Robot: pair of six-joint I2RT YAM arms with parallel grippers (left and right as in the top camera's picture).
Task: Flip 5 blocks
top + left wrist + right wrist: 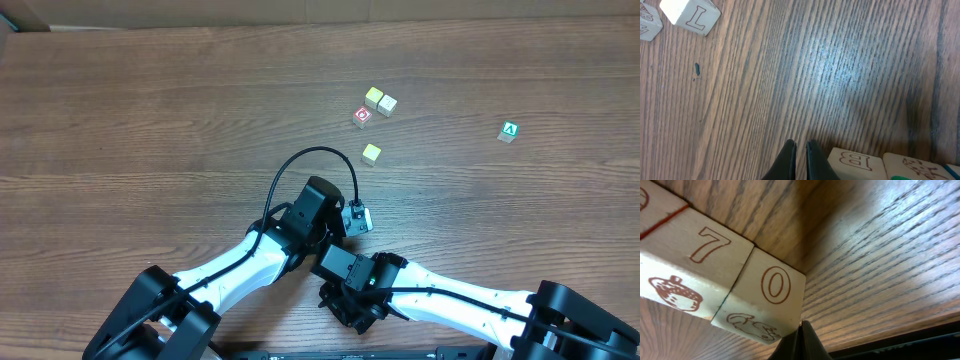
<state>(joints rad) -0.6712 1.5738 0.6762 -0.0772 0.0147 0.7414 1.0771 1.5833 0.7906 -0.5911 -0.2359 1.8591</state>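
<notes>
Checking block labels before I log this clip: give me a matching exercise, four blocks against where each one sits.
Things:
1. block with the red mark
2. green block with the white A
3. block marked L
4. block marked 0

Places:
a. top left corner of the left wrist view
b. alone, far right in the overhead view
c. beside the block marked 7, right at the tip of the shut right gripper
d. just below and left of the two yellowish blocks in the overhead view

Pairs: 1-d, 2-b, 3-a, 4-c
</notes>
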